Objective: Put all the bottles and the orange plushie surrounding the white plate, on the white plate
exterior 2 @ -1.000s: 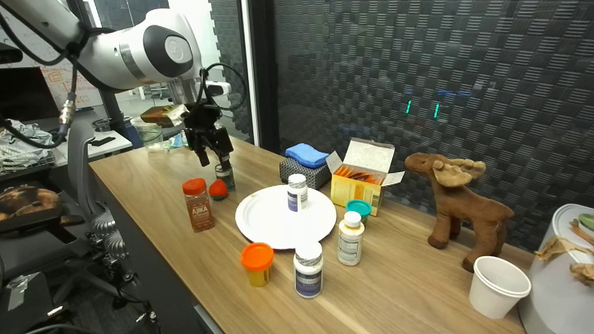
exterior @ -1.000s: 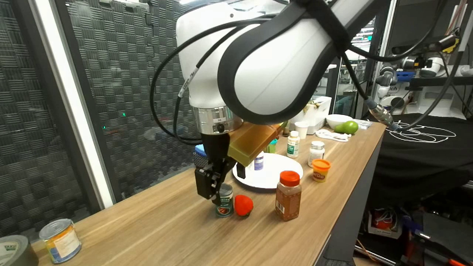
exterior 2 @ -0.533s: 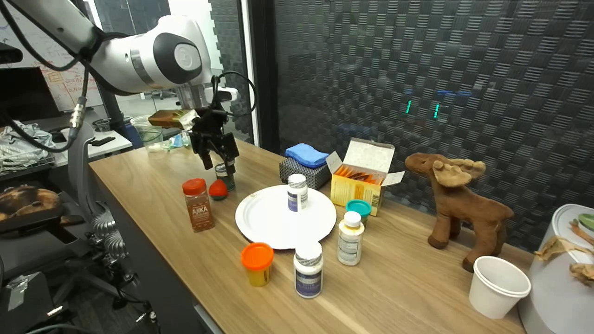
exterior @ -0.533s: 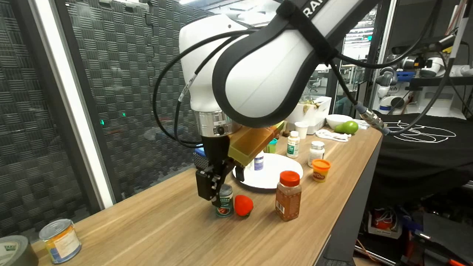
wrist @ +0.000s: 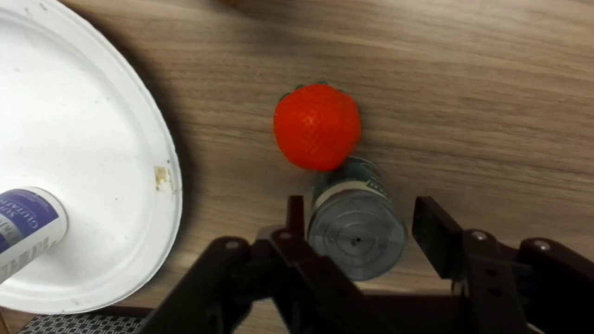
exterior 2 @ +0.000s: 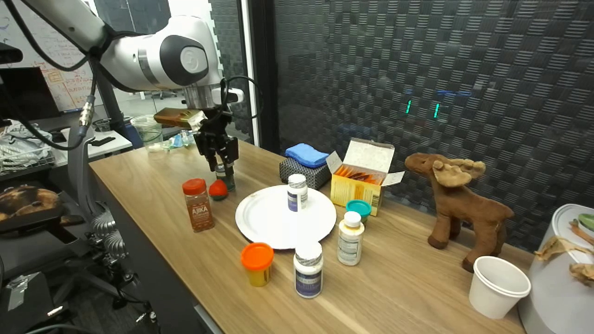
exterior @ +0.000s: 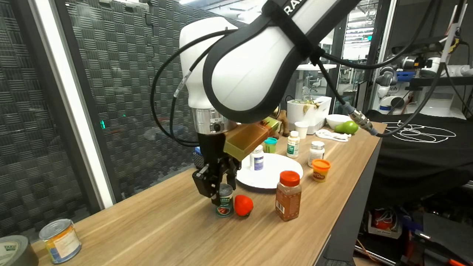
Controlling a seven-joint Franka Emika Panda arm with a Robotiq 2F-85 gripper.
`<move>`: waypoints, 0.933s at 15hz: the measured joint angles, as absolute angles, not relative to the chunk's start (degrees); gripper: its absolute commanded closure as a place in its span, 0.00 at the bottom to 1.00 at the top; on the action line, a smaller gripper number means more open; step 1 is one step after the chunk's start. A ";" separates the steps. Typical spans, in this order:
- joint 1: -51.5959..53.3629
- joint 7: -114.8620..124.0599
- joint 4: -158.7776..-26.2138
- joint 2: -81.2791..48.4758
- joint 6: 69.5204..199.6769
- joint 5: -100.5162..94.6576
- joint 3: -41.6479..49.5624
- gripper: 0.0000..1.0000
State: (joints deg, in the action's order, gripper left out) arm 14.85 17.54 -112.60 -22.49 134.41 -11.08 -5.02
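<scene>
Pincer (wrist: 360,220) narrower than a second ago, jaws apart either side of the tin can (wrist: 356,239).

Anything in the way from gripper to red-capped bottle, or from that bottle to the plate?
Yes: the tin can stands between the open jaws of the gripper, and the round red-orange thing sits between gripper and red-capped bottle. Bottle to white plate: nothing visible.

Dark textured wall (exterior 2: 371,69) along your wood-grain table (exterior 2: 399,287).
You see whiteboard (exterior 2: 69,83), gray chair (exterior 2: 86,176) in an exterior view.
</scene>
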 measured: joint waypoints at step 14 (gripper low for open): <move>12.00 23.52 -115.91 -13.02 134.25 -11.76 -0.45 0.77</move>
